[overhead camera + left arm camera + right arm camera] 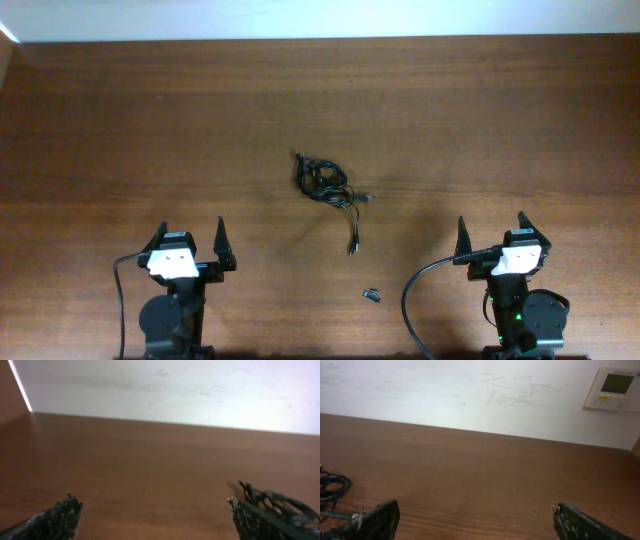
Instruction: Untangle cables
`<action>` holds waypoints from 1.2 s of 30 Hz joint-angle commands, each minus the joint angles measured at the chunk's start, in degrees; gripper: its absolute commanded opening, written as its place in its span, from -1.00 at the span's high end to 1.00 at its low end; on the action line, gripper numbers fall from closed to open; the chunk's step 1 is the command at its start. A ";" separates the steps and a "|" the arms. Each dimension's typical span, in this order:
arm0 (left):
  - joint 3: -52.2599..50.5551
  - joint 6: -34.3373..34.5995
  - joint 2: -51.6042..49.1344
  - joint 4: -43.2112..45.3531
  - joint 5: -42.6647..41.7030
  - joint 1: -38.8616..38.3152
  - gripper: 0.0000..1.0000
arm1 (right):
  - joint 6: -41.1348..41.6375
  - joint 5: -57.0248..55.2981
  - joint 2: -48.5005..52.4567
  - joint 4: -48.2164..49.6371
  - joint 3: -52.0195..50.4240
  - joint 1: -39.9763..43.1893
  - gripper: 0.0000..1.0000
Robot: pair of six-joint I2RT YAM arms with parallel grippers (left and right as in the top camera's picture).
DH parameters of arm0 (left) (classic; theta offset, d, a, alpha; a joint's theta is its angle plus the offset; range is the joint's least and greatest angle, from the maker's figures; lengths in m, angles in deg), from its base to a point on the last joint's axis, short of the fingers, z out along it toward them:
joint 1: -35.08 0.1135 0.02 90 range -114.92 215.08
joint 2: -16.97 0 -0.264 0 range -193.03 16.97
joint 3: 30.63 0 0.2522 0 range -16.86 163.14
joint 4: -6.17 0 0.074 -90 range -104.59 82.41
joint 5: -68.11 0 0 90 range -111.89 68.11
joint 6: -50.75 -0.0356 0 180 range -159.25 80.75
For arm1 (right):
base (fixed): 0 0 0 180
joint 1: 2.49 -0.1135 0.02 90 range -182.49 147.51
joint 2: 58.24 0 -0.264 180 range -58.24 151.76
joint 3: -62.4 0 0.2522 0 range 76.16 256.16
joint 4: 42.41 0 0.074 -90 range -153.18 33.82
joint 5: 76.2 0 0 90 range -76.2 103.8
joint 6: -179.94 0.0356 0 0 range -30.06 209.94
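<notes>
The cables (330, 185) lie in one tight knot on the bench (150, 110), with a plug-tipped strand trailing toward the robot. The left gripper (190, 232) stands well apart to the cables' near left and the right gripper (492, 224) well apart to their near right, each spread wide and empty. Probable risk: a pinch into the dense part seizes several strands together, tightening the cables or dragging the whole light bundle.

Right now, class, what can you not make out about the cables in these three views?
Overhead: cables too small; strand count and crossings unclear.
Left wrist: cables blurred, partly behind the left gripper, cut by the right edge.
Right wrist: cables cut by the left edge.
</notes>
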 commanded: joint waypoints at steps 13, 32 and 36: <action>35.39 -11.08 -41.33 -21.53 -11.72 0.02 -0.98 | -0.42 0.50 -0.48 -0.35 -0.24 -0.63 -0.98; 77.90 -11.06 -92.83 -42.03 -11.37 -19.39 -0.98 | -0.42 0.50 -0.48 -0.35 -0.24 -0.63 -0.98; 77.90 -10.67 -93.02 -39.82 -13.22 -22.32 -0.98 | -0.42 0.50 -0.48 -0.35 -0.24 -0.63 -0.97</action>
